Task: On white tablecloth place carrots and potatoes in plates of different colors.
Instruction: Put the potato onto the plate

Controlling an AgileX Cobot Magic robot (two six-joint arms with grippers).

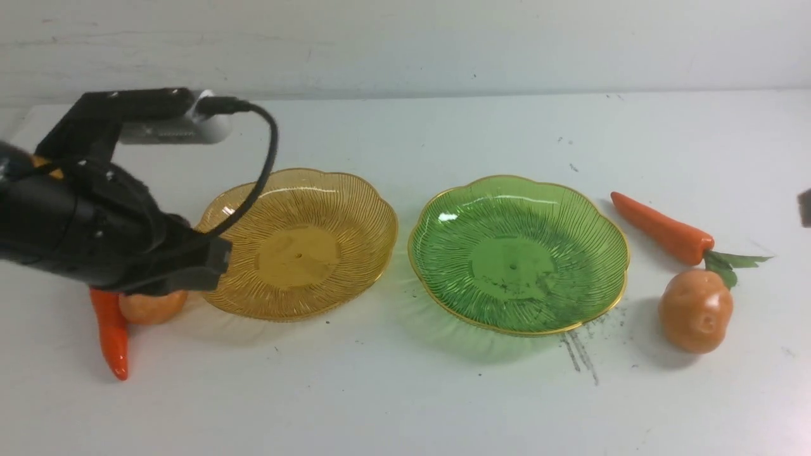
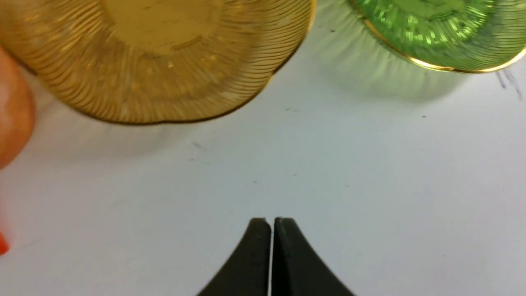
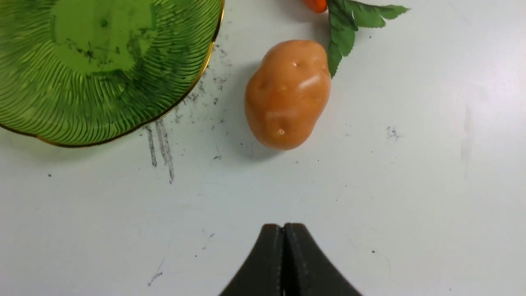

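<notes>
On the white tablecloth (image 1: 405, 392) an amber plate (image 1: 298, 253) and a green plate (image 1: 516, 253) stand side by side, both empty. Right of the green plate lie a carrot (image 1: 662, 228) and a potato (image 1: 695, 310). A second potato (image 1: 152, 307) and carrot (image 1: 113, 332) lie left of the amber plate, partly hidden by my left arm. My left gripper (image 2: 271, 220) is shut and empty, hovering over bare cloth in front of the amber plate (image 2: 156, 61). My right gripper (image 3: 283, 225) is shut and empty, a short way in front of the right potato (image 3: 287, 94).
Black scuff streaks (image 1: 580, 354) mark the cloth in front of the green plate. A white wall (image 1: 405, 44) closes the far side. The left arm's cable (image 1: 269, 152) loops above the amber plate's left rim. A dark bit of the right arm (image 1: 804, 208) shows at the right edge.
</notes>
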